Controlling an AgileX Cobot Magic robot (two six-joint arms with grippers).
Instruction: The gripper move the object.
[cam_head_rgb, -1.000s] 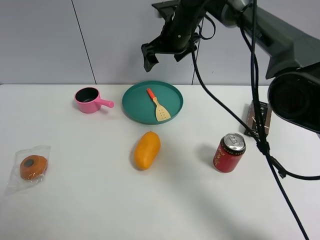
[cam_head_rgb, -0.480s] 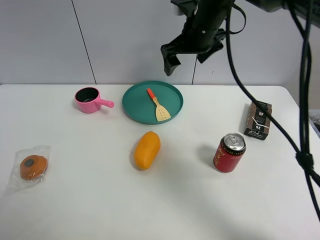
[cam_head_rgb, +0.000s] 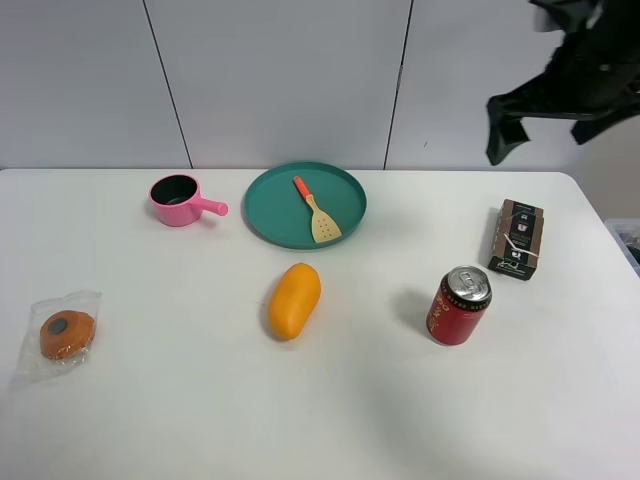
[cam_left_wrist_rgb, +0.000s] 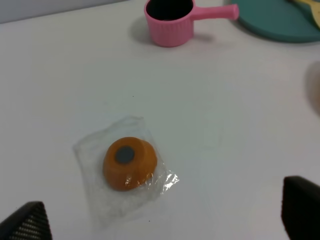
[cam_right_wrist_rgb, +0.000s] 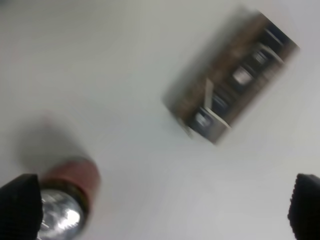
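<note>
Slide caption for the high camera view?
Spatula rests on the green plate; right gripper hangs open, high at far right.

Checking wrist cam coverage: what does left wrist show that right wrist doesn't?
Left wrist only: wrapped orange item, pink pot, an edge of the green plate, and the fingertips of the left tool, wide apart. Right wrist only: red can and brown box, both blurred, plus the fingertips of the right tool, also wide apart. Both: only the white table; no item appears in both views.
</note>
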